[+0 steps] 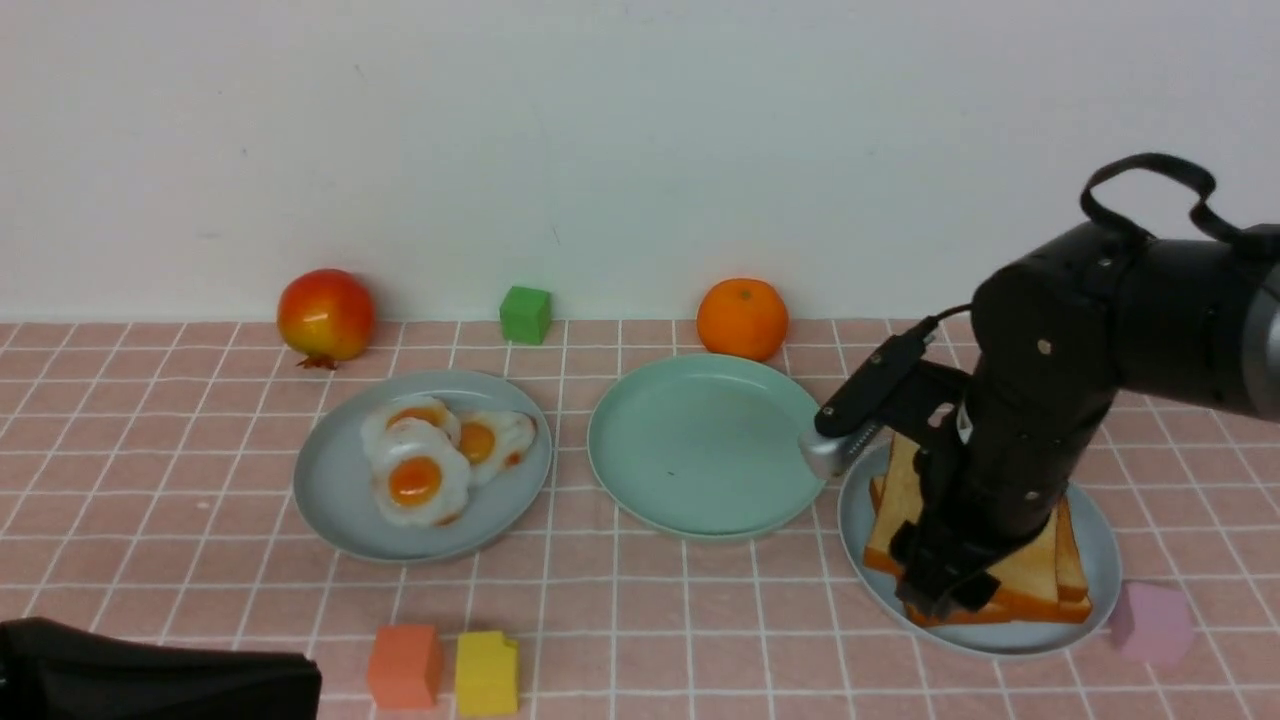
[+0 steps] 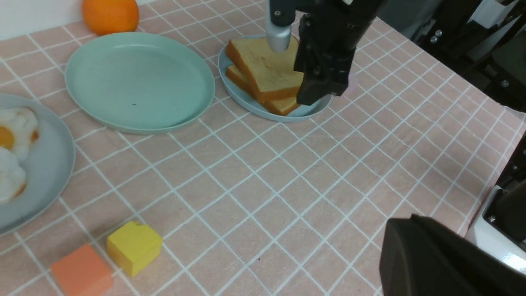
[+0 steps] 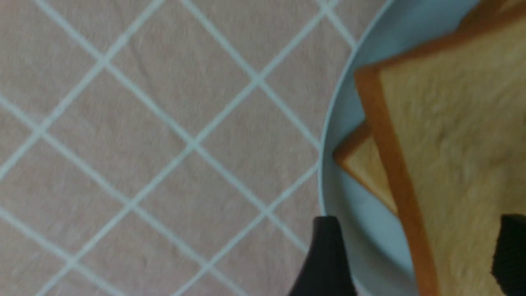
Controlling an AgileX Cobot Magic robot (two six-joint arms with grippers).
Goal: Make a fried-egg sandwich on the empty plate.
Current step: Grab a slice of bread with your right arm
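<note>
Pink-tiled table (image 1: 640,620): right pincer (image 1: 945,595) spread over toast stack (image 1: 1038,568); orange (image 1: 742,318) at mint plate's (image 1: 700,450) twelve o'clock; left pincer (image 1: 250,685) grip unclear.

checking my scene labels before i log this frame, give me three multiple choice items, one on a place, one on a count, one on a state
1. Where does the mint-green plate lie among the three plates?
A. between the egg plate and the toast plate
B. farthest left
C. farthest right

2. How many fried eggs lie on the egg plate?
A. one
B. three
C. five

3. What is on the mint-green plate?
A. a toast slice
B. an egg
C. nothing

Answers: 1 A, the front view shows a grey-blue plate on each side of it; 2 B, three orange yolks show; 3 C, its surface is bare and the toast lies on its own plate.
</note>
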